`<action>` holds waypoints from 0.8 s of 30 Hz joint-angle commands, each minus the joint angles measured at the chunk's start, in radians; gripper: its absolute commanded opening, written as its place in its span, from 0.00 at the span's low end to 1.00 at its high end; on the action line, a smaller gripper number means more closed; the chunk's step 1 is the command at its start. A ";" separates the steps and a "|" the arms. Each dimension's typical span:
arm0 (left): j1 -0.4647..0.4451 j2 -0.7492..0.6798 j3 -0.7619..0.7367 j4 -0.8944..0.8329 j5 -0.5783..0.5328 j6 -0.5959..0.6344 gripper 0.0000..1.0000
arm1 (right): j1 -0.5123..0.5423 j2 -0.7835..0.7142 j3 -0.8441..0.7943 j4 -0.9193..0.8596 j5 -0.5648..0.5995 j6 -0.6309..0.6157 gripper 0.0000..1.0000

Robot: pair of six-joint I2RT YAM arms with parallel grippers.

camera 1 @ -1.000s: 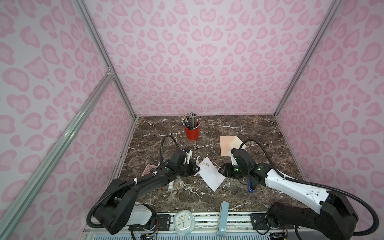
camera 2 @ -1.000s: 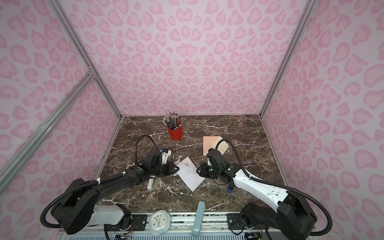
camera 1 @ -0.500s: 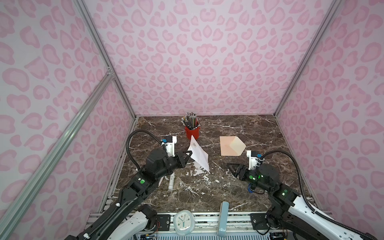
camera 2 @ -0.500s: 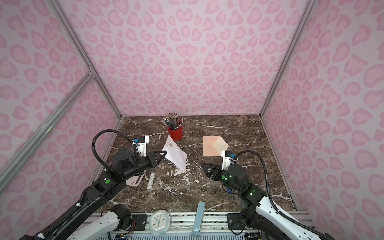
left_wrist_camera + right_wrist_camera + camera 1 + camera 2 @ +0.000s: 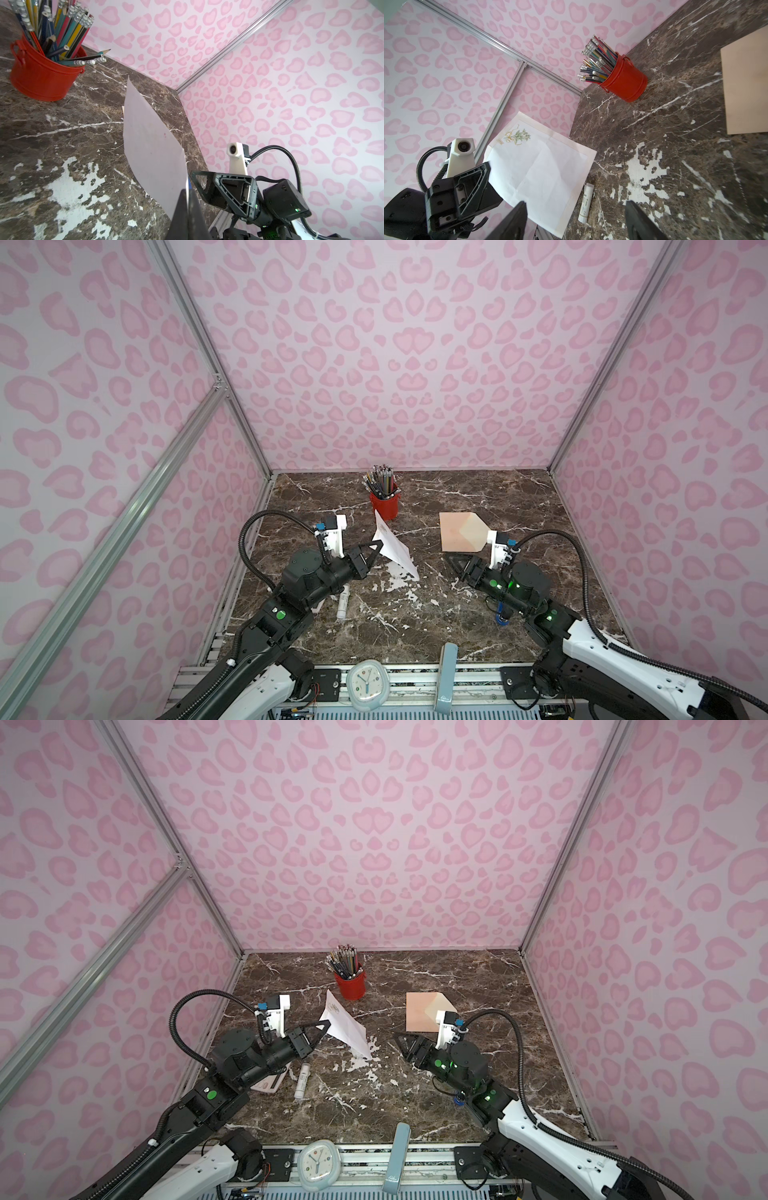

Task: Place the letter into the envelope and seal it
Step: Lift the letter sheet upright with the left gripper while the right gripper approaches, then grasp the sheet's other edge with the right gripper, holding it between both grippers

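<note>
In both top views the left gripper (image 5: 375, 551) is clamped tight on one edge of the letter (image 5: 392, 549), which hangs tilted in the air left of the bench's (image 5: 415, 626) middle. Its upper corner points toward the red pail of pencils (image 5: 384, 504). Whether its low corner touches the marble cannot be told. The envelope (image 5: 459, 533) lies flat right of centre, well apart from the letter, with its paler flap (image 5: 442, 1004) open and pointing right. The right gripper (image 5: 457, 562) hovers just in front of the envelope with nothing in it. A white glue stick (image 5: 302, 1081) lies beside the left arm, and a pink calculator (image 5: 270, 1085) shows partly under that arm.

In the left wrist view the dark fingers (image 5: 195, 216) meet on the letter's (image 5: 151, 145) near edge, and the sheet rises from them clear of the bench. The pail (image 5: 39, 81) stands beyond it. The right gripper appears past the sheet, its jaws apart.

In the right wrist view the right gripper (image 5: 576, 204) has its two fingers spread wide and grips nothing. The letter (image 5: 542, 166) faces the camera, creased, its green plant drawing (image 5: 519, 136) near the corner farthest from the fingers, and the left gripper (image 5: 483, 168) pinches its edge. The envelope (image 5: 747, 89) lies flat on the marble, cut off by the frame edge.
</note>
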 commanded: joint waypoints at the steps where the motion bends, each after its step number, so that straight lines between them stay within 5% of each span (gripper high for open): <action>1: -0.001 -0.001 0.007 0.084 -0.003 -0.008 0.04 | 0.001 0.066 0.024 0.079 -0.041 0.038 0.81; 12: -0.002 0.032 0.015 0.164 0.021 0.013 0.04 | 0.020 0.320 0.114 0.246 -0.222 0.118 0.91; 18: -0.001 0.084 0.005 0.230 0.061 0.001 0.04 | 0.042 0.450 0.073 0.590 -0.260 0.274 0.91; 24: -0.001 0.112 0.011 0.227 0.093 0.026 0.04 | 0.029 0.486 0.097 0.679 -0.276 0.298 0.83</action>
